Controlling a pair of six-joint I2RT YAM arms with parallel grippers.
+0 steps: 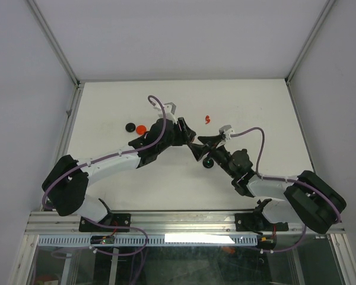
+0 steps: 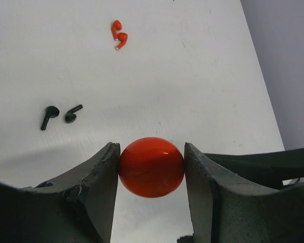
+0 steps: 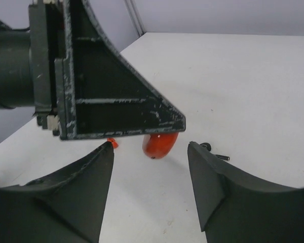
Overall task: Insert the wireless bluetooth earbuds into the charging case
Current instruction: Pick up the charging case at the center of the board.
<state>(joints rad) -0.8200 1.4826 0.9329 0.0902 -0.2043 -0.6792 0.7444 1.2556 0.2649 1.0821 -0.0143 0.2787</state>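
My left gripper (image 2: 152, 152) is shut on a red, rounded charging case (image 2: 152, 169), held well above the table. Beyond it lie two red earbuds (image 2: 119, 34) side by side and two black earbuds (image 2: 58, 115) further left. From above, the red earbuds (image 1: 208, 119) sit behind both grippers, and the black ones are hidden. My right gripper (image 3: 151, 145) is open with nothing between its fingers. It faces the left gripper (image 1: 190, 135) from close by, with the case (image 3: 159, 144) showing under the left finger. The right gripper (image 1: 197, 147) almost meets the left at mid-table.
A black disc (image 1: 130, 126) and a red disc (image 1: 141, 129) lie on the white table behind my left arm. White walls enclose the table at the back and sides. The black earbuds (image 3: 213, 151) lie just past my right finger.
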